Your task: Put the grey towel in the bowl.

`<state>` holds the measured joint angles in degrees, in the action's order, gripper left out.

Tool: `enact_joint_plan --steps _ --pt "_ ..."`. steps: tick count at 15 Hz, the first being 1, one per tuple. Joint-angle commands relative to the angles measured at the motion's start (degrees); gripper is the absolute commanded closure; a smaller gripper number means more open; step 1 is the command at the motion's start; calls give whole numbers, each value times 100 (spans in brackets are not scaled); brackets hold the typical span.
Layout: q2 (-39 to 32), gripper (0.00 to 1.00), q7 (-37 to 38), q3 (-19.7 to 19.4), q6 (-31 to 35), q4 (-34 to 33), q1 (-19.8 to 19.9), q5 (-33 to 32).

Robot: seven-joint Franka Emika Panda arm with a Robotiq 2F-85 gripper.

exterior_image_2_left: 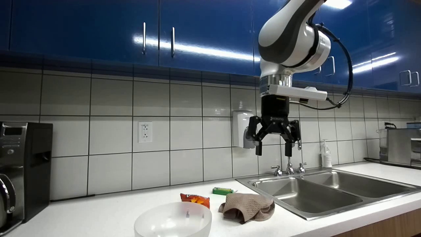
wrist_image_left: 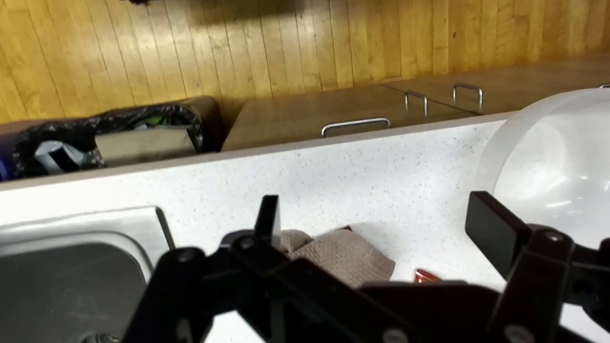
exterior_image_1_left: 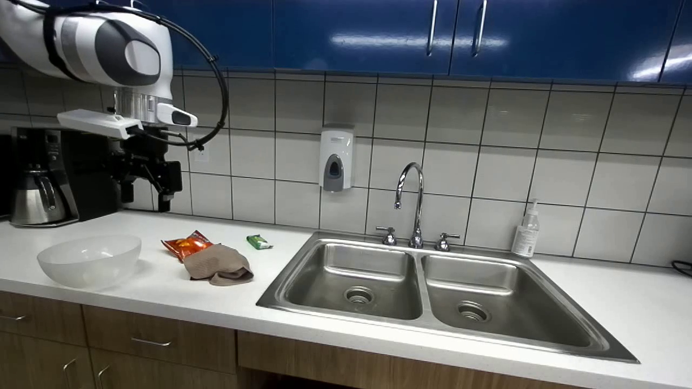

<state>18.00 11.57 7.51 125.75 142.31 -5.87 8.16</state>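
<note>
The towel, grey-brown and textured, lies crumpled on the white counter in both exterior views (exterior_image_1_left: 219,265) (exterior_image_2_left: 250,205). It also shows in the wrist view (wrist_image_left: 350,257), partly hidden by the gripper's linkage. The frosted, translucent bowl stands upright near the counter's front edge in both exterior views (exterior_image_1_left: 86,273) (exterior_image_2_left: 148,225). Its rim shows at the right of the wrist view (wrist_image_left: 491,157), and no contents show in it. My gripper is open and empty, fingers pointing down, well above the counter in both exterior views (exterior_image_1_left: 145,197) (exterior_image_2_left: 273,150) and in the wrist view (wrist_image_left: 376,212).
An orange-red chip bag (exterior_image_1_left: 186,246) lies against the towel, on the bowl's side. A small green packet (exterior_image_1_left: 258,242) lies behind the towel. A double sink (exterior_image_1_left: 427,294) with a faucet (exterior_image_1_left: 419,210) is beside them. A coffee maker (exterior_image_1_left: 40,183) stands by the wall.
</note>
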Motion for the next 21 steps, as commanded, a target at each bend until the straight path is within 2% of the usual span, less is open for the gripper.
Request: enact_joint_plan --steps 1,6,14,16,21 --pt "-3 0 -143 237 904 259 -91 -504" --pt "-392 0 -177 266 1674 261 -33 -1134" --pt "-1767 0 -747 -213 2503 -420 361 -2335" --pt "-2093 0 -1128 -329 2583 -720 329 -2316" --pt "-2920 0 -2068 -358 2204 -1681 296 -2040"
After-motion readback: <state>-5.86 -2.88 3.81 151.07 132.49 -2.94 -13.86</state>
